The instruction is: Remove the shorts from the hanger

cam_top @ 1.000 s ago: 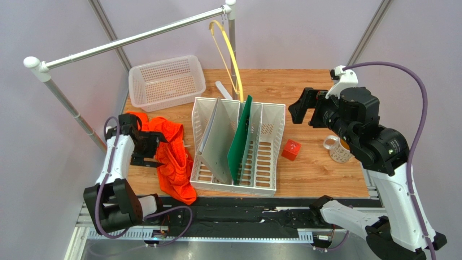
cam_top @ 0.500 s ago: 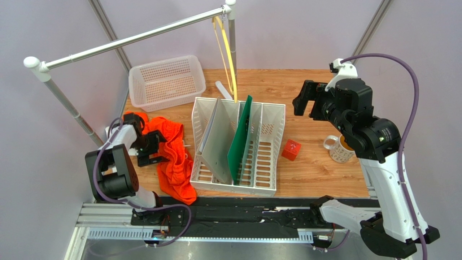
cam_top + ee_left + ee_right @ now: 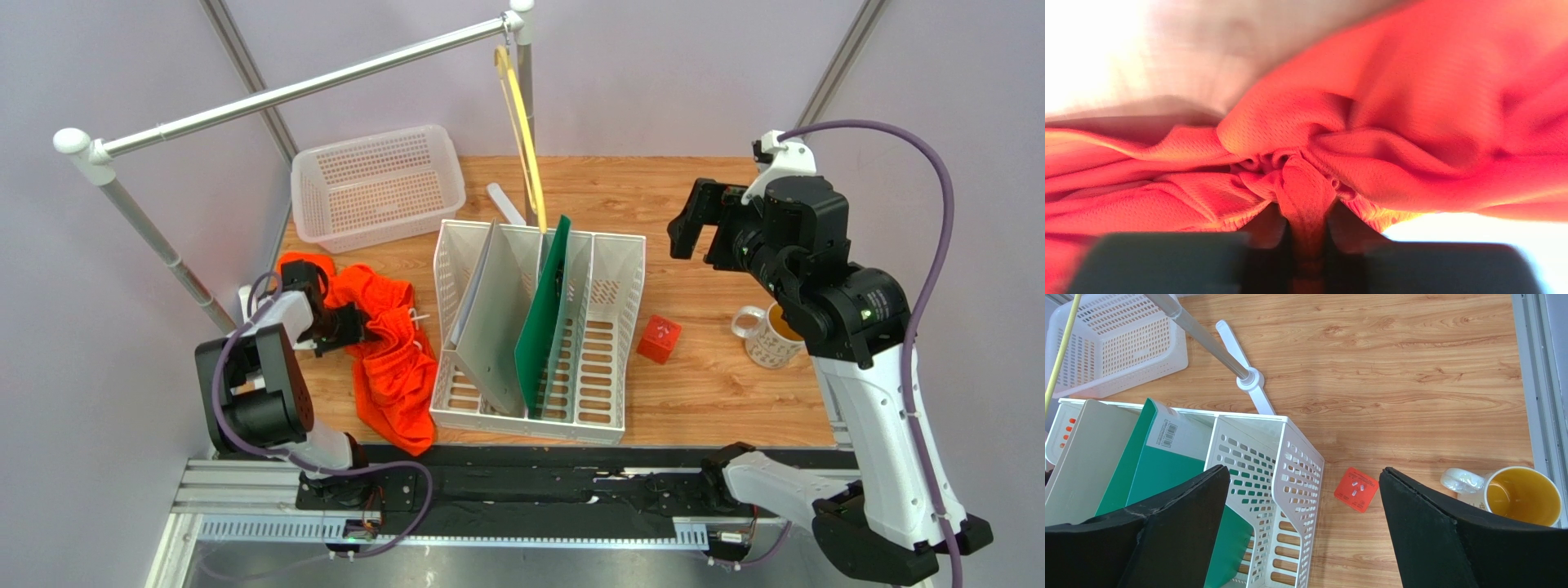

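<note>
Shorts (image 3: pixel 390 355) heaped on table (image 3: pixel 687 184), left side, just beside file rack (image 3: pixel 607 343). Left gripper (image 3: pixel 347 328) clenched on a fold of them. Hanger (image 3: pixel 521 123) hangs from far rail (image 3: pixel 294 88), well apart. Right gripper (image 3: pixel 702 233) spread wide, raised at right.

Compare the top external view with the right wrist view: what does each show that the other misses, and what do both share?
Only the top external view shows the orange shorts, pinched by the left pincer. Only the right wrist view shows the barcode label on the green folder. Both show the white file rack, the red cube, the mug and the basket.
</note>
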### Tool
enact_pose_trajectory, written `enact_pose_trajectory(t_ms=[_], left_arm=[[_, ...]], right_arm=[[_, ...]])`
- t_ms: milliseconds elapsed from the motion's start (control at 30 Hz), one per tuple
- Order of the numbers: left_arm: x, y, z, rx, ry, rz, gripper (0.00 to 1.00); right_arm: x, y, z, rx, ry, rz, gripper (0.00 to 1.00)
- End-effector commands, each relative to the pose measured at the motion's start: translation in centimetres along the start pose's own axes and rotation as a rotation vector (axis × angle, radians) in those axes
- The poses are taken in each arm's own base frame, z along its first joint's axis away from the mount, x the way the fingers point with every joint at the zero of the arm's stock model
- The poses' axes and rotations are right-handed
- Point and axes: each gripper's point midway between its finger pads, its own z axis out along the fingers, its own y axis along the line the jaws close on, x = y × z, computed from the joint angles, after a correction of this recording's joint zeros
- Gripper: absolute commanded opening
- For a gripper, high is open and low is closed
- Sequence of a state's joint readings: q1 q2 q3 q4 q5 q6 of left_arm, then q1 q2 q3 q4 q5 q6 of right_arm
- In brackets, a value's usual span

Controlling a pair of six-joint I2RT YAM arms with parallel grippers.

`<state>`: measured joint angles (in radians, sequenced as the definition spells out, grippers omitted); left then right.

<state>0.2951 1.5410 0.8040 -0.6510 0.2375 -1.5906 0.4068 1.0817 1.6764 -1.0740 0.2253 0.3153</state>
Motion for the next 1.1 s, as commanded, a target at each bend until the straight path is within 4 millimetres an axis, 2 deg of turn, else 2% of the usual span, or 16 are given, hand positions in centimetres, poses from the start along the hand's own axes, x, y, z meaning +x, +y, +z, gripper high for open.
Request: enact_pose_trajectory(t_ms=[0, 33, 100, 133, 200, 233, 300, 333, 500, 700, 800, 867, 900, 967, 1000, 1067], left_arm=[[0.6, -5.3, -2.7, 0.283, 0.003, 0.145, 0.04], [1.3, -6.7, -3.5, 0.357, 0.025, 0.184, 0.00], [2.4, -7.8, -4.7, 0.417, 0.070, 0.237, 0.00], [2.9, -9.0, -5.9, 0.481, 0.075, 0.266, 0.00], [3.7, -9.9, -7.6, 0.554, 0.088, 0.289, 0.00], [4.2, -10.8, -9.5, 0.634, 0.080, 0.311, 0.00], [4.6, -11.6, -11.3, 0.717, 0.064, 0.324, 0.00], [5.0, -12.3, -13.2, 0.795, 0.060, 0.330, 0.00], [6.7, -14.8, -18.1, 1.017, 0.092, 0.354, 0.00], [8.4, -18.4, -21.7, 1.210, 0.145, 0.381, 0.00], [9.1, -22.1, -23.9, 1.345, 0.154, 0.424, 0.00], [9.6, -23.7, -24.7, 1.382, 0.184, 0.436, 0.00], [9.9, -25.3, -25.6, 1.427, 0.187, 0.449, 0.00], [10.4, -26.9, -26.4, 1.465, 0.198, 0.473, 0.00], [10.7, -28.6, -27.2, 1.504, 0.210, 0.491, 0.00], [11.3, -30.0, -28.1, 1.547, 0.249, 0.507, 0.00]], right_arm=[[-1.8, 0.4, -1.6, -0.042, -0.079, -0.007, 0.97], [-1.7, 0.4, -1.7, -0.046, -0.078, -0.009, 0.97], [-1.7, 0.3, -2.1, -0.053, -0.085, -0.013, 0.97], [-1.6, 0.4, -2.4, -0.063, -0.087, -0.013, 0.97], [-1.7, 0.6, -3.2, -0.085, -0.102, -0.012, 0.97], [-1.6, 0.8, -3.5, -0.098, -0.106, -0.014, 0.97], [-1.8, 0.8, -4.4, -0.113, -0.126, -0.012, 0.97], [-1.8, 0.8, -4.6, -0.115, -0.133, -0.014, 0.97], [-2.4, 0.3, -6.2, -0.111, -0.184, -0.028, 0.97], [-2.7, 0.7, -6.7, -0.137, -0.197, -0.011, 0.97], [-2.9, 0.1, -6.3, -0.095, -0.202, -0.019, 0.97], [-3.3, -0.3, -6.0, -0.067, -0.211, -0.019, 0.97], [-3.6, -0.7, -6.0, -0.042, -0.221, -0.015, 0.97], [-4.0, -0.7, -5.7, -0.028, -0.229, -0.006, 0.97], [-4.1, -0.8, -5.5, -0.019, -0.232, 0.001, 0.97], [-4.2, -0.4, -4.6, -0.017, -0.224, 0.027, 0.96]])
